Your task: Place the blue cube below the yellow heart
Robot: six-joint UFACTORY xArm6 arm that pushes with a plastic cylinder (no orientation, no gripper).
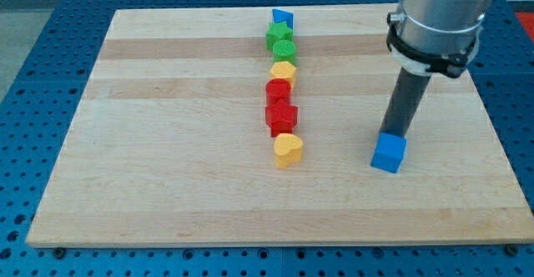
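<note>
The blue cube (389, 153) sits on the wooden board at the view's right, level with the yellow heart (288, 150). The heart lies at the bottom end of a column of blocks in the middle of the board. My tip (395, 133) is right behind the blue cube, touching its top-side edge; the rod rises from it toward the view's top right. The cube is well to the right of the heart.
Above the heart the column holds a red block (281, 118), another red block (278, 91), a yellow block (284, 71), two green blocks (279, 41) and a blue block (282, 16). The board's right edge (498, 143) is well away from the cube.
</note>
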